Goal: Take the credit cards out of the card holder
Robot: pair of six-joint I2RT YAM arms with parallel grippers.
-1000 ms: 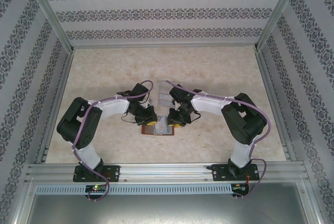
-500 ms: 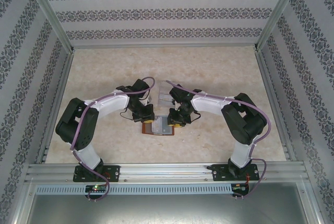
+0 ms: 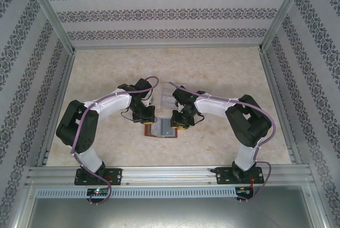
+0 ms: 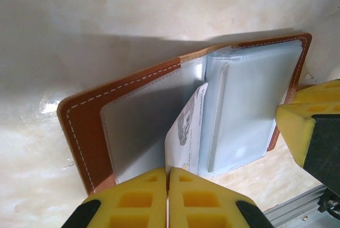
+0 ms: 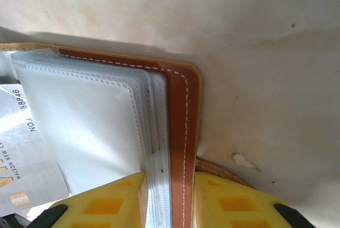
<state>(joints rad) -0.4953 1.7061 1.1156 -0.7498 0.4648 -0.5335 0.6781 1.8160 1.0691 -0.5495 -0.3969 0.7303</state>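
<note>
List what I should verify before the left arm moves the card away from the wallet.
1. Grip: left gripper shut on the pale whitish thin card: ok.
2. Card fully out of the grey-blue plastic pockets, tilted up: ok.
3. Hold-down: right gripper clamped on the edge of the reddish-brown leather card holder: ok.
4. Card holder lying open on the marbled table: ok.
5. More cards left in the pockets: cannot tell.
</note>
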